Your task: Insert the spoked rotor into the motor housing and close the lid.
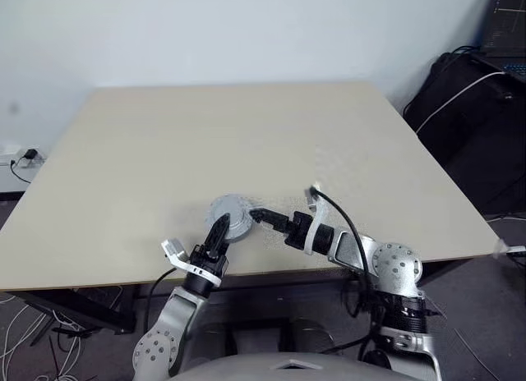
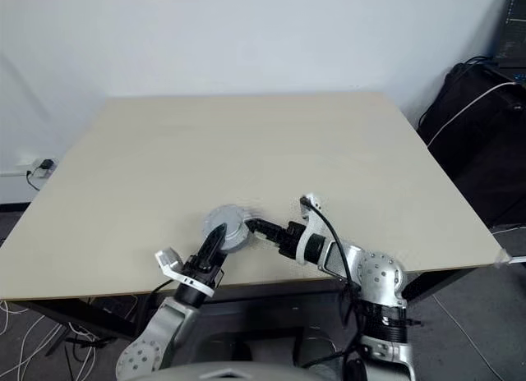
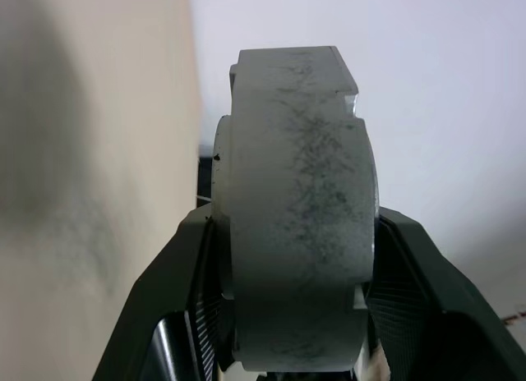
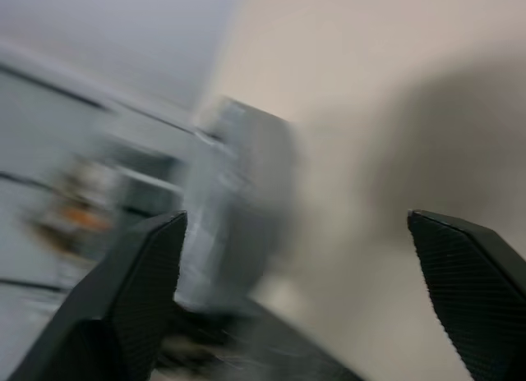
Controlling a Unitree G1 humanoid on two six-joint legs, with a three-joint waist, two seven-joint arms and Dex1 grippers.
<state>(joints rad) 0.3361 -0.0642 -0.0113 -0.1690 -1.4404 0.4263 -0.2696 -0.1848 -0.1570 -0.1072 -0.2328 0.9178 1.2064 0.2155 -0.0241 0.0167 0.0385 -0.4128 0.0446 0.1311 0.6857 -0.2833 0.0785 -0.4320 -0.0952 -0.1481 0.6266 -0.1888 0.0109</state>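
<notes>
One round grey scuffed motor housing [image 3: 296, 233] clamped in left gripper [image 1: 220, 230]; right gripper [image 4: 296, 274] wide apart

Silver-grey arms with round joint housings, black cables, and black ribbed two-fingered claws.

No legible text, labels, brands, numbers or signs.
The grey metal part's rim carries only dark scuff marks, no characters; the screen beyond the surface's far right corner is too small to read.
</notes>
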